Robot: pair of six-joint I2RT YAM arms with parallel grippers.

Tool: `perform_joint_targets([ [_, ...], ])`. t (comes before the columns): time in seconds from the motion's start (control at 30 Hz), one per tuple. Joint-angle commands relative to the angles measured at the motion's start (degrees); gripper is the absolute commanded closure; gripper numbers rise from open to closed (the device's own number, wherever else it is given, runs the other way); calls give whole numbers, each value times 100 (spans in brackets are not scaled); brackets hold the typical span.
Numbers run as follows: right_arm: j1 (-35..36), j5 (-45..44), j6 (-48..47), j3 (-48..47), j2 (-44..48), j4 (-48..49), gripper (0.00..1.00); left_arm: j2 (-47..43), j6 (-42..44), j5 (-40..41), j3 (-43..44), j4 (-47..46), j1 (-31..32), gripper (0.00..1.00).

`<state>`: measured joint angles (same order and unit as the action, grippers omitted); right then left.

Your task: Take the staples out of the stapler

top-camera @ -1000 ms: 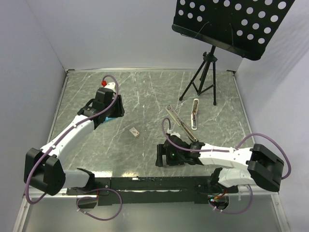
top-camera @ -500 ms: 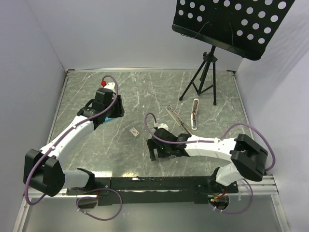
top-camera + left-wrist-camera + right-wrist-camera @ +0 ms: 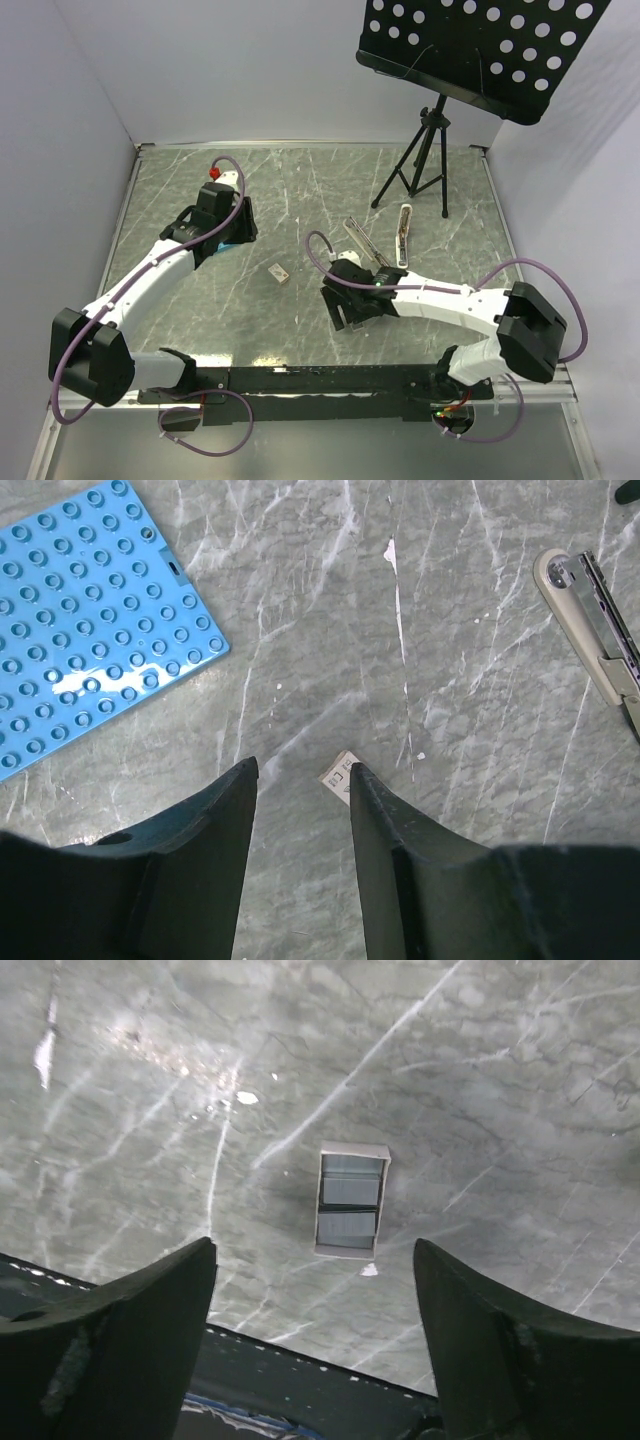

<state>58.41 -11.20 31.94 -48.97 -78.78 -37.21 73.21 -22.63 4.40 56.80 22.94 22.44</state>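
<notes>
Two-finger left gripper (image 3: 300,770): apart, empty, far left
Right gripper (image 3: 312,1245): apart, empty, box (image 3: 350,1200) to its left
Stapler (image 3: 404,235): right of centre, untouched

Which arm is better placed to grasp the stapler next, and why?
Right, probably: the right gripper, open, hangs close beside the stapler, while the left gripper is farther off near the blue studded plate.

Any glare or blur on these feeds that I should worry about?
Left wrist: a glare patch on the blue studded plate, stapler crisp. Right wrist: bright specks on the table, fingers soft, small box sharp. Top external: glare patches at the table's front edge, left of centre.
</notes>
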Motion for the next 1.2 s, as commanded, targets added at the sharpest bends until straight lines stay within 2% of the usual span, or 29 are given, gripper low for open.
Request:
perform_joint_targets([
  [0.0, -146, 232, -285, 72, -163, 108, 18, -114, 31, 69, -11, -193, 24, 53],
  [0.13, -269, 382, -356, 133, -348, 285, 25, -70, 22, 43, 7, -185, 24, 53],
  [0.4, -401, 338, -294, 248, -647, 469, 29, -26, 31, -54, 7, -193, 24, 53],
  [0.7, -401, 479, -241, 379, -674, 627, 50, 27, 22, -71, 16, -185, 33, 53],
  [0.83, -401, 461, -267, 397, -603, 662, 56, 35, 22, -80, 16, -184, 33, 53],
  [0.97, -401, 443, -442, 327, -594, 706, 60, 123, -126, -89, -2, -176, 33, 53],
  [1.17, -410, 452, -1093, -111, -778, 935, 62, 579, -408, -598, 112, -53, 15, 53],
])
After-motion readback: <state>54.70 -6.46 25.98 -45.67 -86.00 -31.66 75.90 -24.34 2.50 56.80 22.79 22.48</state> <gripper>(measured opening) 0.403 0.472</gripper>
